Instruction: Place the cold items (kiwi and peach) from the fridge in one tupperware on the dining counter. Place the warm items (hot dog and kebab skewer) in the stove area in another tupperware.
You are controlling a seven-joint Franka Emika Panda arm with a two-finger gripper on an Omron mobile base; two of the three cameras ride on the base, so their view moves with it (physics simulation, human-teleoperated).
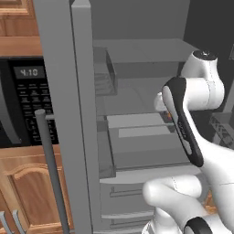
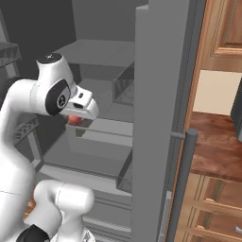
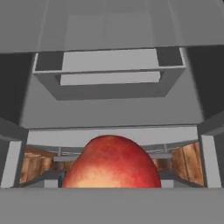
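Observation:
The peach [image 3: 111, 164], red-orange with a paler yellow patch, looms large at the bottom of the hand view, right at the fingers. From the right base view the peach [image 2: 73, 119] sits tucked under my hand, and my gripper [image 2: 75, 121] is shut on it, held above a grey shelf [image 2: 90, 151] inside the open fridge [image 1: 137, 59]. In the left base view my own forearm covers the hand; only a sliver of the peach [image 1: 169, 116] peeks out beside it.
The open fridge door [image 1: 75, 114] with its long bar handle [image 1: 50, 173] stands close on the left. A black microwave [image 1: 27, 91] and wooden cabinets [image 1: 32, 192] lie beyond it. Grey drawers [image 1: 130, 201] sit below the shelf. A wood countertop [image 2: 212, 151] is at the right.

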